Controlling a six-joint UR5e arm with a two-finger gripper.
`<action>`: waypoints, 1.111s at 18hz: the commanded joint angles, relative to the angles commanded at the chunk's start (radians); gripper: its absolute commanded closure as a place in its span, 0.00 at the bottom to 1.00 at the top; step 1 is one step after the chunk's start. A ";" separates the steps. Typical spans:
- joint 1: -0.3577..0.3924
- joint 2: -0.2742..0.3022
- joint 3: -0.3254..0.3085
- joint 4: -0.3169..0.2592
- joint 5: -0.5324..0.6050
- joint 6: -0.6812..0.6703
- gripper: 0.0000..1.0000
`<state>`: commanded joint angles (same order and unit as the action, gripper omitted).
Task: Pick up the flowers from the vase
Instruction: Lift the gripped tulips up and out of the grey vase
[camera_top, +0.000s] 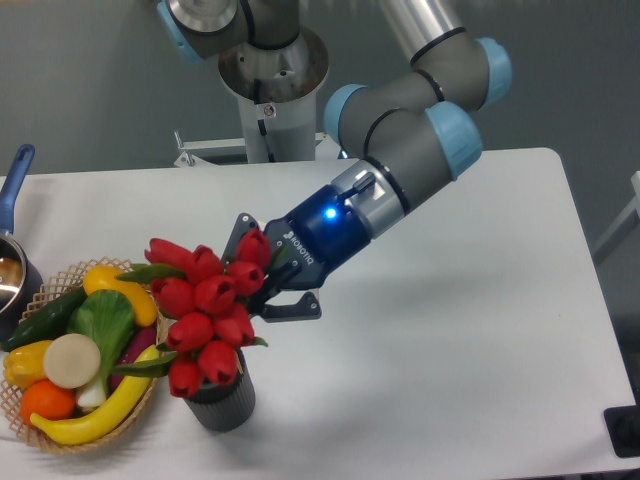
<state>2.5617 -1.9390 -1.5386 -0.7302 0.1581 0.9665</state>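
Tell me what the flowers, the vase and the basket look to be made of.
The flowers: likely plastic or fabric; the buds are uniformly red and smooth.
The vase: dark grey and ribbed with a matte look, perhaps plastic or ceramic.
The basket: tan woven wicker, with an open weave at its rim.

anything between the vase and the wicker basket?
No. In the camera view the vase and wicker basket stand close together; only a thin strip of bare table shows between them, overhung by the flowers.

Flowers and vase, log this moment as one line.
end effector: shut on flowers | flowers: tilted left, over vase | vase: upright on table beside basket
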 joint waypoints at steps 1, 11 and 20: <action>0.003 0.000 0.002 0.000 -0.005 -0.003 0.78; 0.021 0.014 0.002 -0.002 -0.052 -0.022 0.78; 0.093 0.032 -0.014 -0.005 -0.035 -0.026 0.76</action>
<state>2.6552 -1.9067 -1.5524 -0.7348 0.1226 0.9403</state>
